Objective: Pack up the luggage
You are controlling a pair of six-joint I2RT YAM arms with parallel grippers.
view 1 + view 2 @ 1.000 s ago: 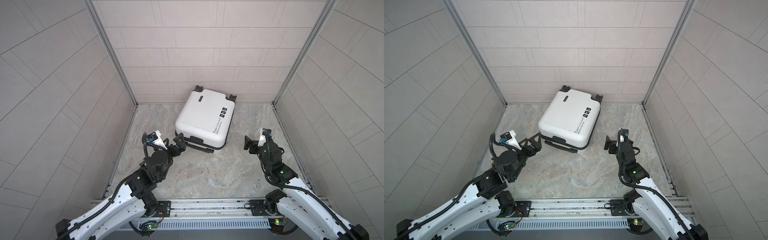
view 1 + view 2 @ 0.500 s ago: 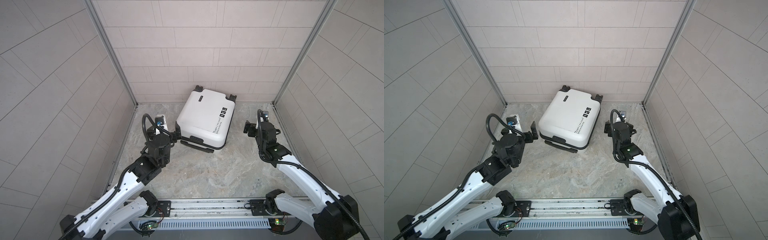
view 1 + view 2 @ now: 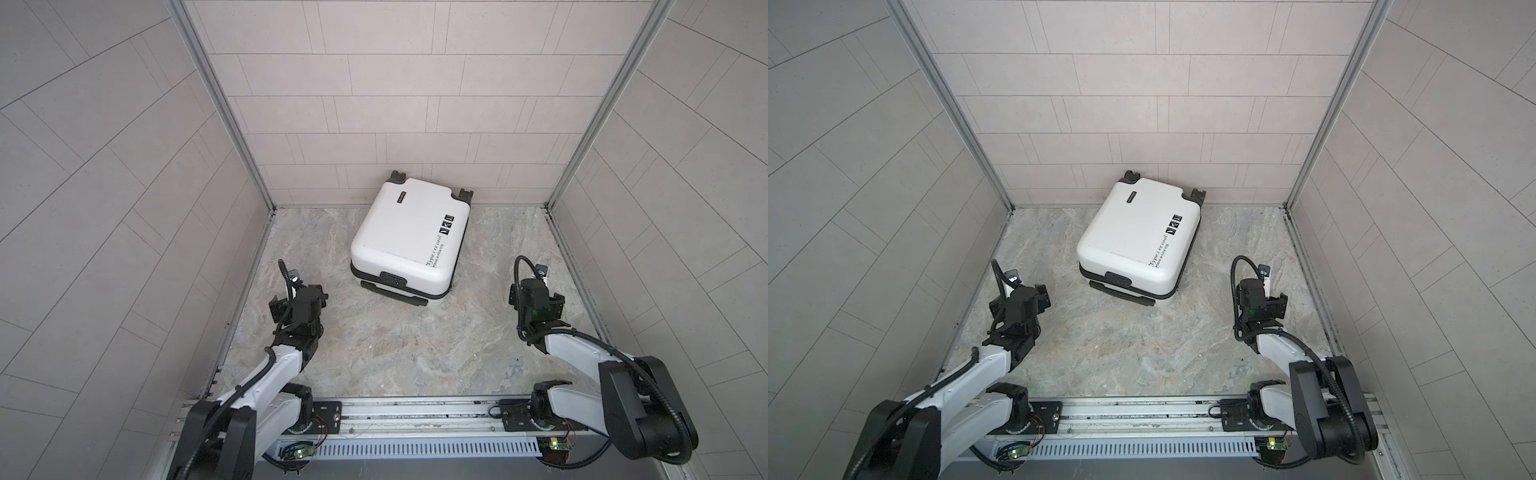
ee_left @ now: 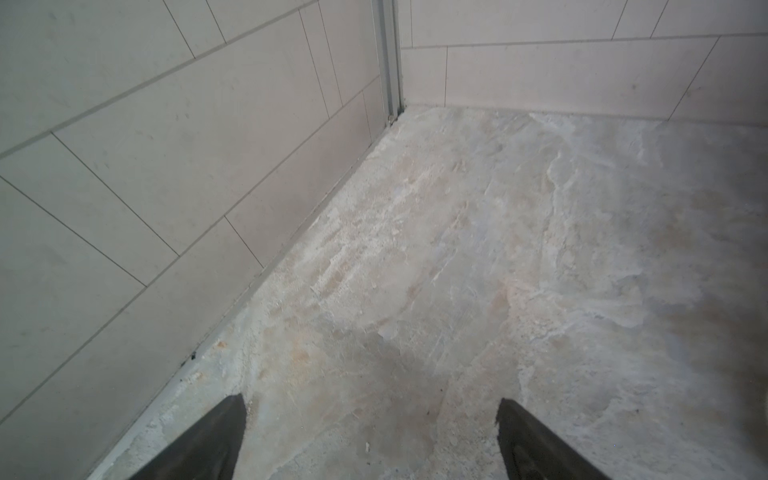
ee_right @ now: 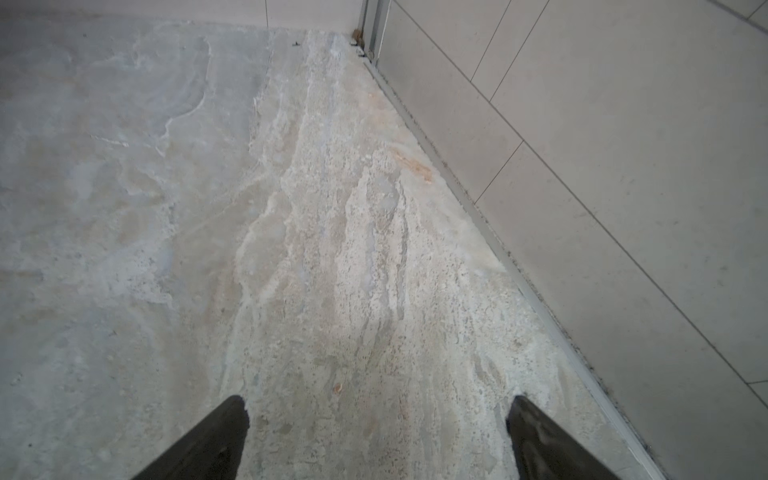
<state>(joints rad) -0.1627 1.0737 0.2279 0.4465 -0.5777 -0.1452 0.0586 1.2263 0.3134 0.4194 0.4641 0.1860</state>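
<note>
While the luggage (image 3: 409,239) lies closed and flat at the middle back of the surface (image 3: 395,349), wheels toward the back wall (image 3: 395,124), I see my left claw (image 4: 370,399) and right claw (image 5: 379,399) both spread wide, holding nothing, each well apart from it.

Both top views reach me softly and evenly lit from above, with no glare. The luggage (image 3: 409,237) casts only a thin shadow on the table (image 3: 395,345). Straight lines on the walls (image 3: 83,208) bow toward the frame edges. In the wrist views, the left tool (image 4: 370,399) and right tool (image 5: 379,398) look dark and soft-edged, and the far table is slightly hazy.
</note>
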